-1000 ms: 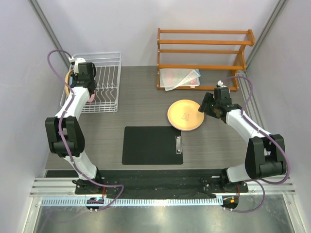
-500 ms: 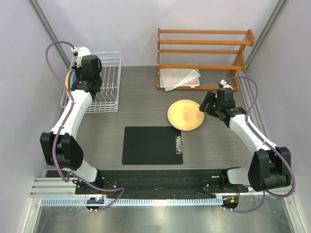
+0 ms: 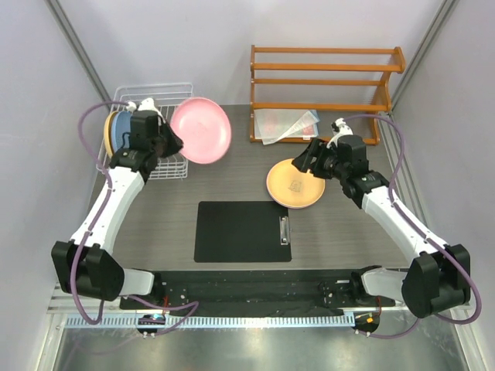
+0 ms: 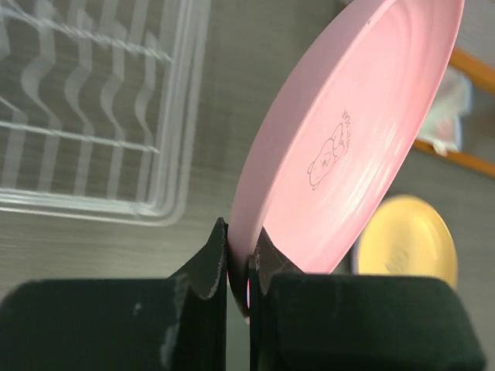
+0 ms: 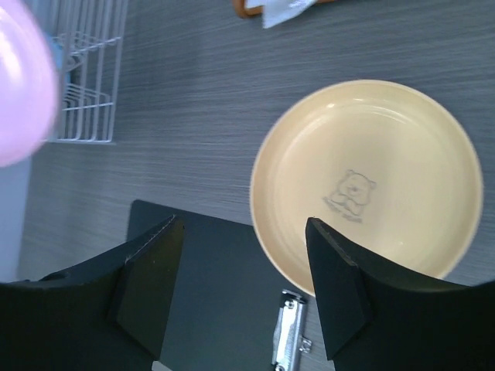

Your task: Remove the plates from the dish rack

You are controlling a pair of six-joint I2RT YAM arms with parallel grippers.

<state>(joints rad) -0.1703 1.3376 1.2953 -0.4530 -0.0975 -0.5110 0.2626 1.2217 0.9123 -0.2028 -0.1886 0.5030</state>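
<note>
My left gripper [image 3: 172,141] is shut on the rim of a pink plate [image 3: 202,130] and holds it in the air just right of the white wire dish rack [image 3: 167,93]. The left wrist view shows the pink plate [image 4: 348,147] pinched between my fingers, the rack [image 4: 93,124] to its left. A light blue plate [image 3: 117,131] and an orange-yellow one [image 3: 106,128] stand in the rack's left end. Another orange-yellow plate [image 3: 293,184] lies flat on the table. My right gripper [image 3: 308,158] is open and empty above its far edge; that plate also shows in the right wrist view [image 5: 370,185].
A black clipboard [image 3: 241,231] lies on the table in front of the flat plate. An orange wooden three-tier shelf [image 3: 325,81] stands at the back right with clear plastic sheets [image 3: 286,124] at its foot. Grey walls close both sides.
My left gripper has lifted the pink plate out of the rack and swung it right. My right gripper has moved left, over the flat plate's far edge.
</note>
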